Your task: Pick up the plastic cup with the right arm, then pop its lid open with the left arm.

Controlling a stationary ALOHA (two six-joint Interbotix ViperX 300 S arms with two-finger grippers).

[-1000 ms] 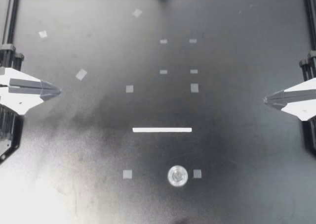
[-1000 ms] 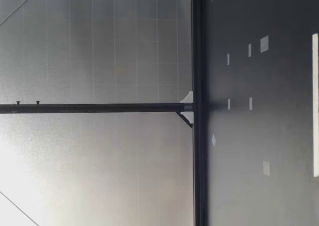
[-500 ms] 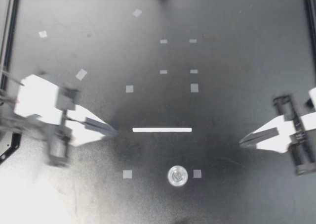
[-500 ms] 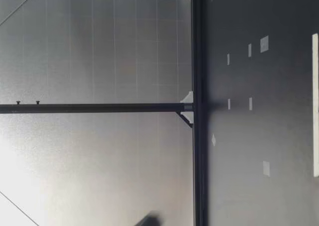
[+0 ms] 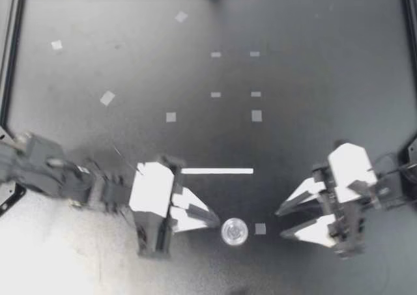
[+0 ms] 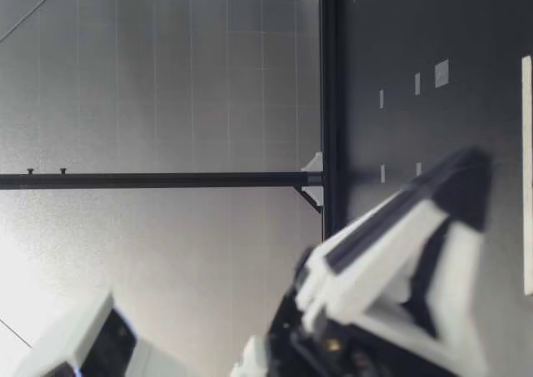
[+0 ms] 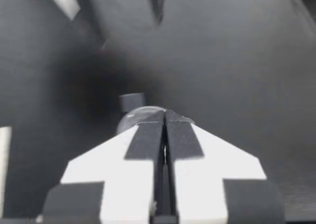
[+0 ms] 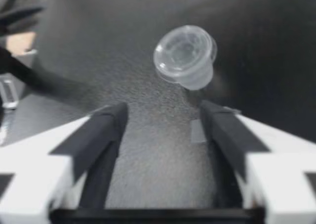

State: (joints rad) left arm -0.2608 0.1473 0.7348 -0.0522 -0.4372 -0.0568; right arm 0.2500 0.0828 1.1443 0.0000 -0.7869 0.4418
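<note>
On the table (image 5: 326,80) my L gripper (image 5: 212,218) has fingers pressed together w/ tips just beside the cup (image 5: 234,231), my R gripper (image 5: 281,224) is spread wide, aimed at cup from opp side, near but apart, w/ tape sq (image 5: 260,228) btw them.

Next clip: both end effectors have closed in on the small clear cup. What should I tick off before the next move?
1. Cup free on the table, held by neither arm: ok.
2. Right end effector open: ok.
3. Cup inside the right end effector's opening: not ok; it lies ahead of the tips.
4. Left end effector shut, tips right beside the cup; touching it or not: cannot tell.
5. Way from right end effector to cup free: ok; only a flat tape square lies between.
</note>
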